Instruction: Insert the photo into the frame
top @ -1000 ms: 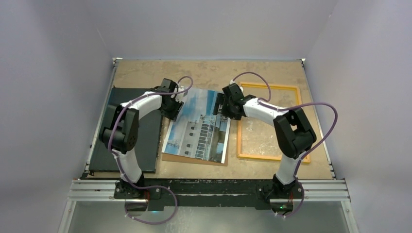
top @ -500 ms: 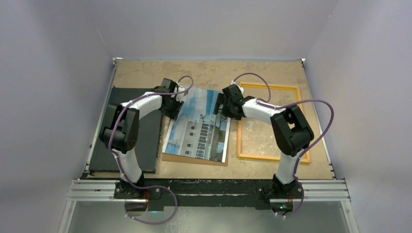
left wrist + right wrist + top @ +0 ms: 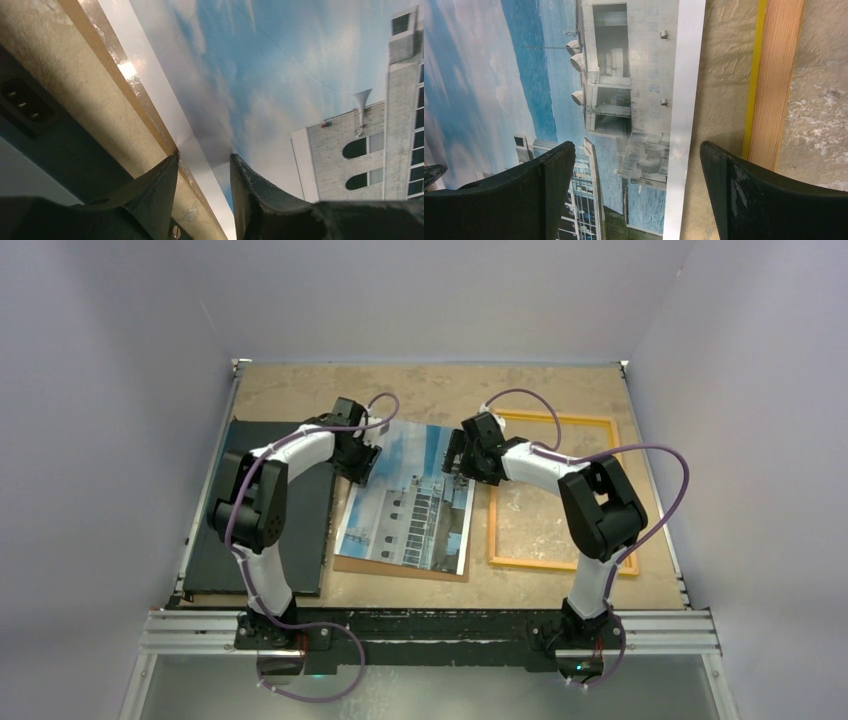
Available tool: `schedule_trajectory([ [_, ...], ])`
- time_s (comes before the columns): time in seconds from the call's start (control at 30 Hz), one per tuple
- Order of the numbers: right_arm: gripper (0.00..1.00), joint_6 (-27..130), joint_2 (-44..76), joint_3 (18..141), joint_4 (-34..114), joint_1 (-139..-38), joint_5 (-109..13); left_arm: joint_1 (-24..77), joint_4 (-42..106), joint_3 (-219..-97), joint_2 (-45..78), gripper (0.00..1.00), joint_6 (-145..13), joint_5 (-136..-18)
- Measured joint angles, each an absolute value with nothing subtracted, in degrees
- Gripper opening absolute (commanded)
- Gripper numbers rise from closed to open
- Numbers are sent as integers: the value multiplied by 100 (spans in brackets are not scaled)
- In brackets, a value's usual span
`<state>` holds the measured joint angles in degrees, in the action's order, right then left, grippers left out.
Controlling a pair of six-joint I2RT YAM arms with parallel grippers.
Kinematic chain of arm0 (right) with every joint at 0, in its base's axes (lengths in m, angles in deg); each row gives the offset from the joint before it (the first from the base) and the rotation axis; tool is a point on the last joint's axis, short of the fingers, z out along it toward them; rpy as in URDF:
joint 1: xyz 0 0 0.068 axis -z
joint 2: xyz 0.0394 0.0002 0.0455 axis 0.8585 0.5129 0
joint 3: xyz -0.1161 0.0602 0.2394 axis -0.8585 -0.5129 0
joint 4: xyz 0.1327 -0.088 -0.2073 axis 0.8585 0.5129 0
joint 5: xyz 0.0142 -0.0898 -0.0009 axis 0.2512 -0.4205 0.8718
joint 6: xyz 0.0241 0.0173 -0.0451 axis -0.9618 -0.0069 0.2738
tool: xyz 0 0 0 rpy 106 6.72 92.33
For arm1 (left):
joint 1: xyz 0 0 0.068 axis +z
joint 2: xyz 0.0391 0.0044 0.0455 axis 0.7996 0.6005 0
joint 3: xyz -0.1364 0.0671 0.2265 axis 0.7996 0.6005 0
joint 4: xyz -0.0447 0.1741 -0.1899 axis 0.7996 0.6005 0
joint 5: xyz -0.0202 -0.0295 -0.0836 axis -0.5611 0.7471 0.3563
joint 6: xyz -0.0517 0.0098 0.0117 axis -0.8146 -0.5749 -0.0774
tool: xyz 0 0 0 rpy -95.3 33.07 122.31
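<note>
— What is laid at the left of the surface (image 3: 420, 390)?
— A black flat board (image 3: 310, 560). A brown backing board (image 3: 390, 569) is seen mid-surface, just beside it, with its near edge exposed.

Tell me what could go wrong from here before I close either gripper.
1. The left gripper straddles the photo's edge with the brown board right beneath; it may pinch both together.
2. The right gripper stands wide open across the other edge, its outer finger near the frame; it could knock the frame askew.
</note>
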<state>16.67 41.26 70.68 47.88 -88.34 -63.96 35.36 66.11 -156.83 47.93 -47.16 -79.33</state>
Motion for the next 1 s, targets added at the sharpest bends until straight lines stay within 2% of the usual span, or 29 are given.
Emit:
schedule_trajectory([
  [0.2, 98, 1671, 4126, 7068, 4788, -8834, -6407, 3536, 6998, -16346, 4837, 47, -4574, -7988],
  [0.33, 98, 1665, 4122, 7055, 4771, -8834, -6431, 3536, 6926, -16553, 4802, 43, -4395, -8434],
  [0.57, 98, 1619, 4050, 6920, 4614, -8820, -6442, 3536, 6515, -16177, 4808, 38, -4192, -9271],
  [1.0, 98, 1558, 4028, 6824, 4375, -8718, -6435, 3474, 5892, -15828, 5042, 33, -4106, -9413],
])
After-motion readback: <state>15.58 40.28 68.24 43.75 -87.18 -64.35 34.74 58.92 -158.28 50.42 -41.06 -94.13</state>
